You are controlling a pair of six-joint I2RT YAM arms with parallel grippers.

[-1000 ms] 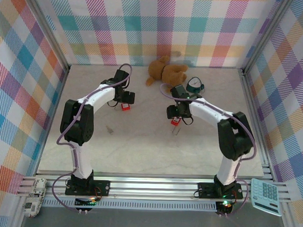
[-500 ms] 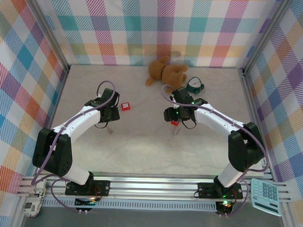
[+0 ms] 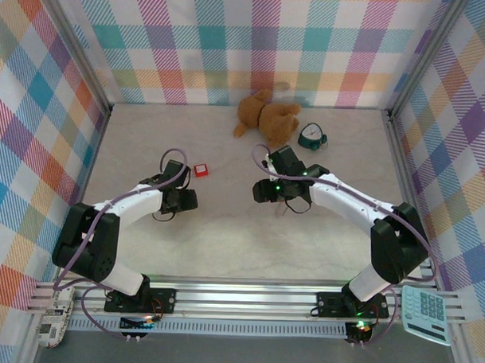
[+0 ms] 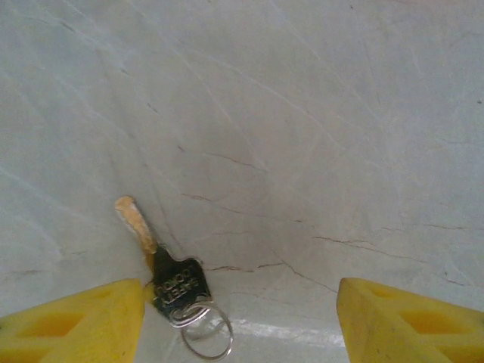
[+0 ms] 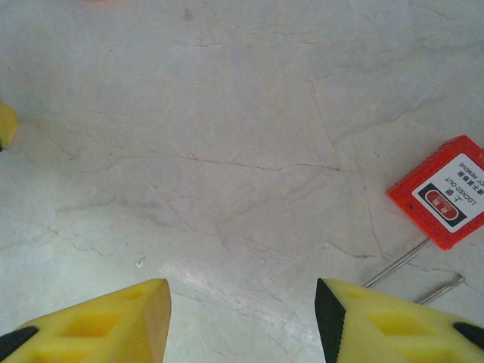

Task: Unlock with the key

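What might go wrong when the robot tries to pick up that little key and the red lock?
1. The key lies flat on the table, tight beside one finger of the open left gripper, not centred. Closing might shove it away or catch just its ring.
2. The red padlock lies outside the gap of the open right gripper, off to one side; closing there would probably grab nothing.

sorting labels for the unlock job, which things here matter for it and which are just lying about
For the job: key, by the open left gripper; red padlock near the open right gripper; second red padlock.
Just lying about: teddy bear, small teal clock, calculator, white handset.
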